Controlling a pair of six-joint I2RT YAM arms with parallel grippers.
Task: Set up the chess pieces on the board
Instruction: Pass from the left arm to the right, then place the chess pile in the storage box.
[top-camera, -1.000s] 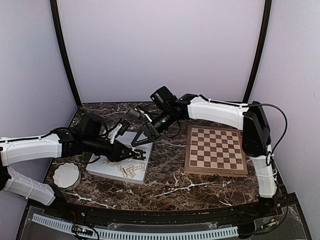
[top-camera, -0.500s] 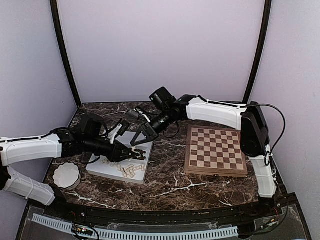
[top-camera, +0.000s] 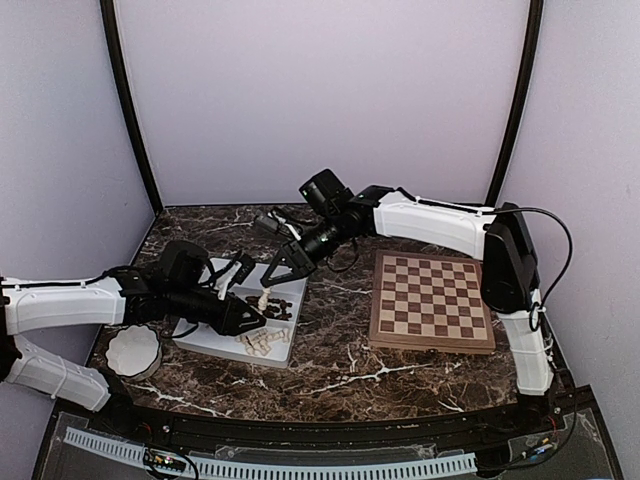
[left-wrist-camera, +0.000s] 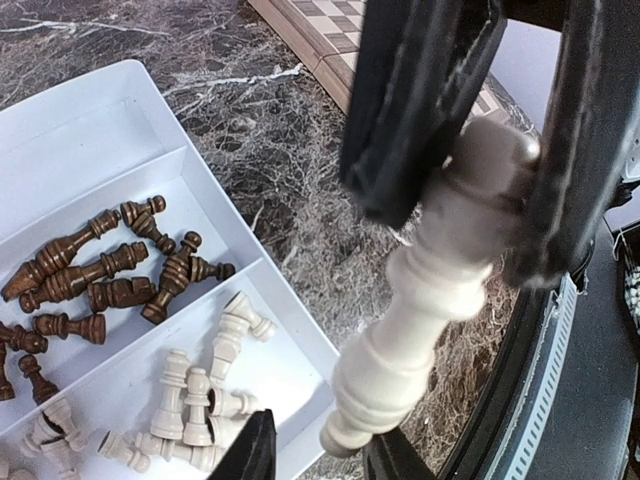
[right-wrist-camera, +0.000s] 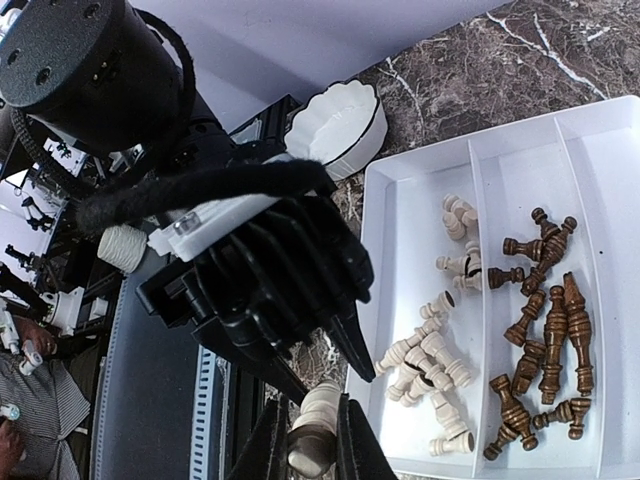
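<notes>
Your right claw (right-wrist-camera: 305, 445) is clamped on the upper end of 1 cream piece (left-wrist-camera: 430, 290), which hangs tilted in the air over the edge of the white tray (left-wrist-camera: 100, 120). Your left claw (left-wrist-camera: 470, 225) has its 2 fingers on either side of that piece's head; you cannot tell from these views whether they press it. In the tray, dark pieces (left-wrist-camera: 110, 280) lie in the middle compartment and loose cream pieces (left-wrist-camera: 200, 400) in the next. The board (top-camera: 431, 300) lies well apart, to the right on the marble table (top-camera: 330, 370).
</notes>
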